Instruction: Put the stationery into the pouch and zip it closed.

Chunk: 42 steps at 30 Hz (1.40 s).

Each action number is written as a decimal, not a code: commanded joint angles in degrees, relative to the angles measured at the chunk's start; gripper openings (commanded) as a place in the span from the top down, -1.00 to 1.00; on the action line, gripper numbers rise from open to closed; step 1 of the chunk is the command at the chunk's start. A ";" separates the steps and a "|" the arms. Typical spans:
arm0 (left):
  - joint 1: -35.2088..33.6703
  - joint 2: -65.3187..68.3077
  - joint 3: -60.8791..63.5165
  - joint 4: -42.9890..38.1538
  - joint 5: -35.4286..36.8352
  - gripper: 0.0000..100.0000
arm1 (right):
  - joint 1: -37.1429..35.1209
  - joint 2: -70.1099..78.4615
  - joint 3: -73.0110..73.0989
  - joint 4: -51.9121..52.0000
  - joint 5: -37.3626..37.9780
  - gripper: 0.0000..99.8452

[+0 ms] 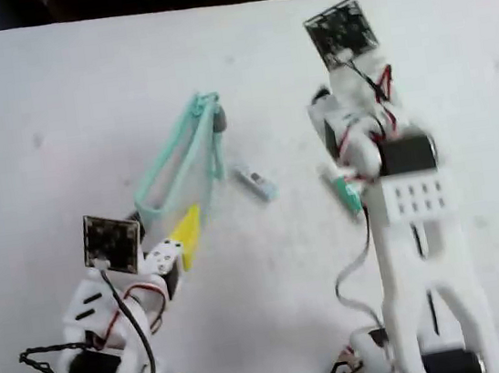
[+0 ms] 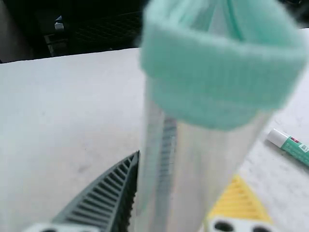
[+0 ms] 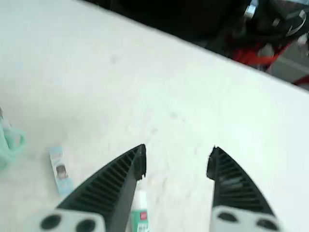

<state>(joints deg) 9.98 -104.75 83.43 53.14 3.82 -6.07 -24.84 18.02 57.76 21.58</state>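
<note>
L gripper (image 2: 187, 166) is pinching the clear, mint-trimmed pouch (image 1: 178, 164) btwn its fingers while R gripper (image 3: 176, 157) is hanging wide open, holding nothing, above a green-white tube (image 1: 347, 194).

The pouch (image 2: 212, 96) is blurred in the left wrist view and cut off by the picture's edges. The green-and-white stick (image 2: 291, 145) is cut off at an edge there. In the right wrist view it is half hidden behind one of the fingers (image 3: 113, 186) of the right gripper (image 3: 176, 157), and in the high view one end is covered by that arm. What the small pale-blue item (image 1: 255, 183) is cannot be told.
</note>
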 commanded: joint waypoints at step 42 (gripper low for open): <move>0.57 0.31 -0.53 0.09 -0.44 0.56 | 5.14 45.93 -7.56 0.92 9.14 0.97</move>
<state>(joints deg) 9.98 -104.75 83.43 53.14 3.82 -1.05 20.97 10.99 58.90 30.73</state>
